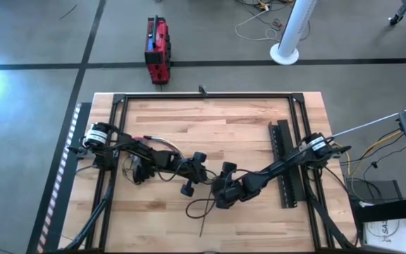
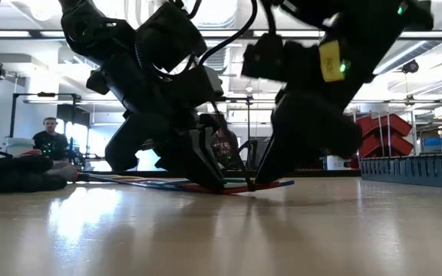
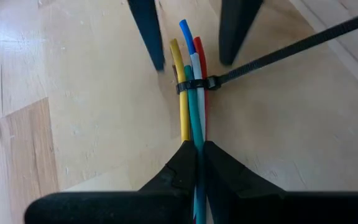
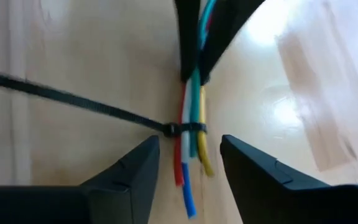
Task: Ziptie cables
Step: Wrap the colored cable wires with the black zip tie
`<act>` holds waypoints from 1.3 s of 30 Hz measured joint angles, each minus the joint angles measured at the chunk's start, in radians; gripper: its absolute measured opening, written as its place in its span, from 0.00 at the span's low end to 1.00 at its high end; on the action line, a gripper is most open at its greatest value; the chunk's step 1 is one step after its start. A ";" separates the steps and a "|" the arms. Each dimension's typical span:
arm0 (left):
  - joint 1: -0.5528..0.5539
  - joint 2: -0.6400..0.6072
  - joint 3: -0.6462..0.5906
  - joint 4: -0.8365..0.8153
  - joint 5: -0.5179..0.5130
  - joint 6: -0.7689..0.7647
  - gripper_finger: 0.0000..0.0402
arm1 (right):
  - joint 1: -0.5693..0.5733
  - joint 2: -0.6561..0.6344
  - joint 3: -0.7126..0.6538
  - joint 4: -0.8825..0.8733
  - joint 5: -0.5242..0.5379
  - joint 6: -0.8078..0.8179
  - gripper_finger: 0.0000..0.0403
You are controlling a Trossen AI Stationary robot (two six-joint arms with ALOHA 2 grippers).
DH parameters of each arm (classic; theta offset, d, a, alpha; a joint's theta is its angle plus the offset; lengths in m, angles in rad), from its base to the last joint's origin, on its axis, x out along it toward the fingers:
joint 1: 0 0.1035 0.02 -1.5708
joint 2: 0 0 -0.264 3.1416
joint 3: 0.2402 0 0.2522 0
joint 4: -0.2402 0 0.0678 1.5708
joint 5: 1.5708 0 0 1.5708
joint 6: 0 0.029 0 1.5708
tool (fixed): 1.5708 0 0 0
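Left gripper (image 3: 197,163): nearest the lens in its own wrist view, fingers pressed together on the cables (image 3: 191,99), pinching them back from the ziptie's band; in the overhead view it sits just left of the band (image 1: 194,173).
Cables: a straight bundle of yellow, teal, white, blue and red wires flat on the wooden table (image 1: 245,134), cut tips fanning slightly past the band, the blue one reaching farthest.
Ziptie (image 3: 199,84): a thin black strip looped once round the cables near their free tips, its small head on the red-wire side, its long tail (image 3: 303,42) running off across the wood away from the band.
Right gripper (image 4: 189,163): fingers spread, one on each side of the cable tips just beyond the band, touching nothing; in the overhead view it lies just right of the band (image 1: 224,192).
Step in hand, as I judge it: cinching the loop, which looks closed but may not be fully snug.
How to do it well: keep the left pinch firm so the bundle cannot slide; bring the right gripper to the tail close to the head, clamp only the strip, and pull along the tail's own line, away from the band.
Risk: catching a wire tip with the strip, or dragging the band off the short free ends.
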 joint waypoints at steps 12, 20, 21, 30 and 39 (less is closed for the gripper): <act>0.000 0.000 0.000 0.001 -0.001 0.004 0.02 | -0.046 0.042 0.000 0.125 -0.058 -0.082 0.33; 0.000 0.000 0.000 0.008 0.000 0.003 0.02 | -0.059 0.026 0.011 0.098 -0.088 -0.092 0.24; 0.000 0.000 0.001 0.008 -0.001 0.003 0.02 | -0.057 0.015 0.019 0.062 -0.093 -0.083 0.24; 0.000 0.000 0.001 0.008 -0.001 0.004 0.02 | -0.030 -0.041 0.046 -0.093 -0.144 0.000 0.34; 0.000 0.000 0.001 0.008 -0.001 0.004 0.02 | -0.057 0.008 0.039 -0.082 -0.147 0.048 0.38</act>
